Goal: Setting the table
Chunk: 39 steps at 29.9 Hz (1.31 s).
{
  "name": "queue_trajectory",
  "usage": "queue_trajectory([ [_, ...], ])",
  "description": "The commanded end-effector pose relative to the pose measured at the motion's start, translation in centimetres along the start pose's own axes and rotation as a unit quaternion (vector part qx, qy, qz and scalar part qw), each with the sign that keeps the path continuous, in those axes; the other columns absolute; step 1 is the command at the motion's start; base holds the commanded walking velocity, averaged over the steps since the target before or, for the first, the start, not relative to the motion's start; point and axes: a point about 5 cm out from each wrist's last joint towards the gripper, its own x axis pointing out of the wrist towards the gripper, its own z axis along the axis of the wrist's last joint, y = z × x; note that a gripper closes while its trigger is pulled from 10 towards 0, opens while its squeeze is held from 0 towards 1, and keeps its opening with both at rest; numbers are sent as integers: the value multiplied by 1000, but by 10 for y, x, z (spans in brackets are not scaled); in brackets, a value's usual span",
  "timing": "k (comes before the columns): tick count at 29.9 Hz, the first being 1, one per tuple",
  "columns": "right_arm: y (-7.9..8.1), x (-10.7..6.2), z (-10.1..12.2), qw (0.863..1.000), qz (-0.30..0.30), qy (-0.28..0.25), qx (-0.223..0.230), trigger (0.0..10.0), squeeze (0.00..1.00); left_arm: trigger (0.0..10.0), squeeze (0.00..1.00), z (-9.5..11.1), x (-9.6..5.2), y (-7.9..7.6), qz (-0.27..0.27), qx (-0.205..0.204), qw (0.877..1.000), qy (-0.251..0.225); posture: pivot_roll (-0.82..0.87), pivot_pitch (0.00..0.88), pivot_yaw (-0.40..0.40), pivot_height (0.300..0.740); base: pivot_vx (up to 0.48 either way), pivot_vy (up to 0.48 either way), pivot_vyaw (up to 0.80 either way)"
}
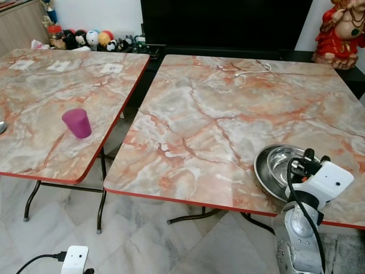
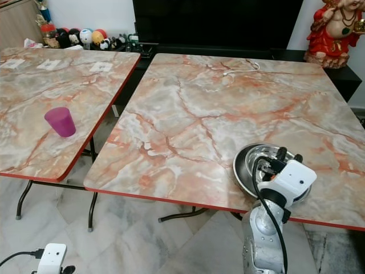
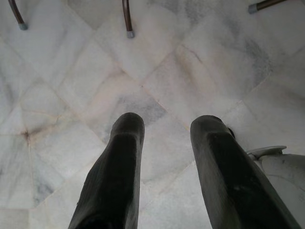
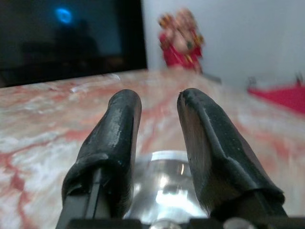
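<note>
**A:** What was the setting?

**B:** A room with a pale marble tile floor (image 1: 142, 240) and two marbled folding surfaces edged in red, side by side with a gap between them. The right surface (image 1: 228, 114) stood in front of the robot, the left surface (image 1: 34, 108) off to its left.

**A:** Start with what was nearest.

**B:** The left gripper (image 3: 164, 143) hung low over the floor, its fingers apart and holding nothing. The right gripper (image 4: 159, 138) was at the near edge of the right surface, over the near rim of a small steel bowl (image 1: 276, 168) set in a larger steel dish. Its fingers (image 4: 112, 143) stood apart, with the bowl's shine showing between them; I judged nothing was clamped.

**A:** So which step was that?

**B:** Reaching for the bowl, I'd say. It sat in the dish on the surface near the right corner. The next move probably called for closing the fingers on the rim without nudging the bowl off the edge.

**A:** And further off?

**B:** One purple cup (image 1: 77, 123) stood on the left surface, well apart from the bowl. Three white cards (image 1: 60, 66) lay toward its far side. One white cable (image 1: 254, 69) lay at the far edge of the right surface. Beyond that were a row of small figurines (image 1: 94, 39) and one red statue (image 1: 339, 31).
</note>
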Motion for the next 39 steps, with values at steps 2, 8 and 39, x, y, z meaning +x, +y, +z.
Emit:
queue_trajectory([
  [2, -8, 5, 8, 999, 36, -11, -4, 10000, 0, 10000, 0, -4, -1, 1, 5, -5, 1000, 6, 49, 21, -15, 740, 0, 0, 0],
  [8, -4, 3, 6, 995, 101, -3, -19, 10000, 0, 10000, 0, -3, -1, 2, 6, -6, 1000, 3, 35, 13, -12, 740, 0, 0, 0],
  [39, 19, -27, -7, 981, 192, 16, 5, 10000, 0, 10000, 0, -9, -3, 5, 7, 3, 1000, 10, 39, 0, -3, 740, 0, 116, 172],
])
